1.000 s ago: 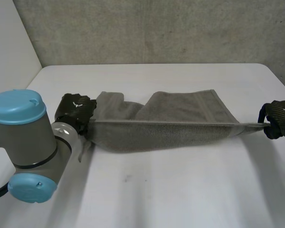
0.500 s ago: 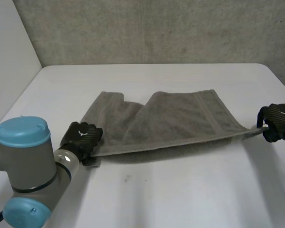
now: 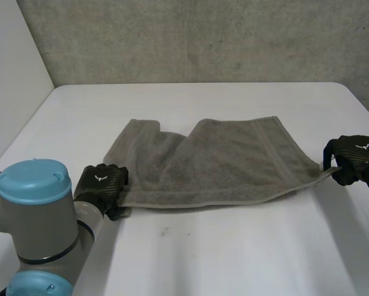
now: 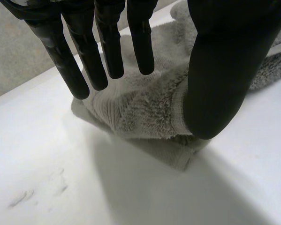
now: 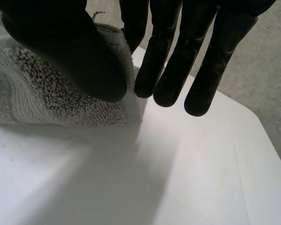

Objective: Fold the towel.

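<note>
Your left hand pinches the towel's near-left corner between thumb and straight fingers; your right hand clamps its near-right corner likewise, by the table's right edge. The towel lies across the table's middle. Pull the near hem taut and level, I'd judge, so the fold lands square.

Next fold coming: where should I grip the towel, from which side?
Grip the towel by its near corners, from the outer ends, as the left hand and right hand pinch it: the near edge runs straight between them; the far edge is rumpled.
</note>
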Controlling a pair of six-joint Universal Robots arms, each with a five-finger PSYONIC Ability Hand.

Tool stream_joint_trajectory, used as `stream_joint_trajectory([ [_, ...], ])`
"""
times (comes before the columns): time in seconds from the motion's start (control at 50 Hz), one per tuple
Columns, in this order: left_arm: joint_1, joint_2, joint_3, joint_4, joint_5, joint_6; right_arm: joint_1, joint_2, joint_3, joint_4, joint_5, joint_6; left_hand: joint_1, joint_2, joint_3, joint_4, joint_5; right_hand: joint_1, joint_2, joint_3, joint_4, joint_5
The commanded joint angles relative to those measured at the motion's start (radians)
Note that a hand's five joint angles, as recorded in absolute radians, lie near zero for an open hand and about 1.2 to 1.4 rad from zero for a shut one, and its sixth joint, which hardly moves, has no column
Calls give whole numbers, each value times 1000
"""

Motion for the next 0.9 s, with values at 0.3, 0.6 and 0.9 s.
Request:
stream_joint_trajectory([
  [0.3,46,78,30,-20,-11,22,12,-23,-96,130,6,-40,856,859,858,860,859,3,182,181,179,184],
  [0.6,37,281,260,-408,147,183,12,-249,-325,471,-8,-177,856,859,858,860,859,3,182,181,179,184],
  [0.9,101,-20,251,-470,150,185,41,4,-239,462,8,-294,856,859,858,860,859,3,182,181,179,184],
])
